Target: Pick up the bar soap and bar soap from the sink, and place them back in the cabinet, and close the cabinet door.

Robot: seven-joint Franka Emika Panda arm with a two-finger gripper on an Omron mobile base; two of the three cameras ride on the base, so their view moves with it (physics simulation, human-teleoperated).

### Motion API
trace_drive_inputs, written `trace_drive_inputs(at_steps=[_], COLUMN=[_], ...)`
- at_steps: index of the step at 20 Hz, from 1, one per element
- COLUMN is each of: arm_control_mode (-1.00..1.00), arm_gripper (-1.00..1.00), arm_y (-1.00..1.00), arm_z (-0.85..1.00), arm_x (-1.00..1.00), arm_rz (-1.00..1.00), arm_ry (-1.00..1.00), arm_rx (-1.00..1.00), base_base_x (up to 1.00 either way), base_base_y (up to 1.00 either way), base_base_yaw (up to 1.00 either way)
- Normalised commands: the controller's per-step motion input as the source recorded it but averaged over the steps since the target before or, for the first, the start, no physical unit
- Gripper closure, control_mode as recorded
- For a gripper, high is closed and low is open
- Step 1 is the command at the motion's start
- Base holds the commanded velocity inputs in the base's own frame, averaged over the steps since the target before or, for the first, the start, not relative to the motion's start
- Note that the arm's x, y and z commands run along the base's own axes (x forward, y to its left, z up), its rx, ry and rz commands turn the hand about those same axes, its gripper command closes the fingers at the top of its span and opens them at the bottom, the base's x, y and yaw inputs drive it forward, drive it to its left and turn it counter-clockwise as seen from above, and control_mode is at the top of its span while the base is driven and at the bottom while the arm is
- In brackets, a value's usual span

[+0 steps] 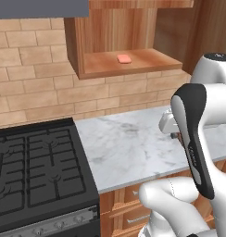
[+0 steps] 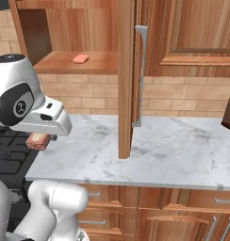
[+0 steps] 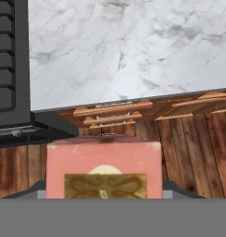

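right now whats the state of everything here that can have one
cabinet door: open, swung out over the counter
cabinet: open, one bar soap on its shelf
bar soap on the shelf: lying flat, untouched
second bar soap: held in the gripper, off the counter
gripper: shut on the second bar soap
stove: no pots on its grates

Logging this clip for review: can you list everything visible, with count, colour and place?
bar soap on shelf: one, salmon-pink, on the open cabinet's floor
held bar soap: one, pink with a gold label, in the gripper, above the floor in front of the counter
cabinet: one, warm brown, on the wall
cabinet door: one, brown, swung open
counter: one, white marble
stove: one, black, left of the counter
drawers: wooden, under the counter
gripper: one, fingers on either side of the soap
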Motion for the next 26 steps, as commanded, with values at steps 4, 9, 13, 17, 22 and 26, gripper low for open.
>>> trace_drive_inputs(at_steps=[4,9,13,17,22,26], arm_control_mode=[-1.0,-1.0,-1.0,-1.0,-1.0,-1.0], arm_gripper=[1.0,1.0,1.0,1.0,1.0,1.0], arm_y=[0.0,-0.03,-0.08,-0.1,-0.1,-0.12], arm_z=[0.36,0.54,0.52,0.37,0.29,0.24], arm_x=[0.0,0.0,0.03,0.07,0.06,0.09], arm_rz=[0.0,0.0,0.0,0.0,0.0,0.0], arm_ry=[-0.11,-0.12,-0.11,-0.14,-0.14,-0.15], arm_rx=[0.0,0.0,0.0,0.0,0.0,0.0], base_base_x=[0.0,0.0,0.0,0.0,0.0,0.0], base_base_y=[0.0,0.0,0.0,0.0,0.0,0.0], base_base_yaw=[0.0,0.0,0.0,0.0,0.0,0.0])
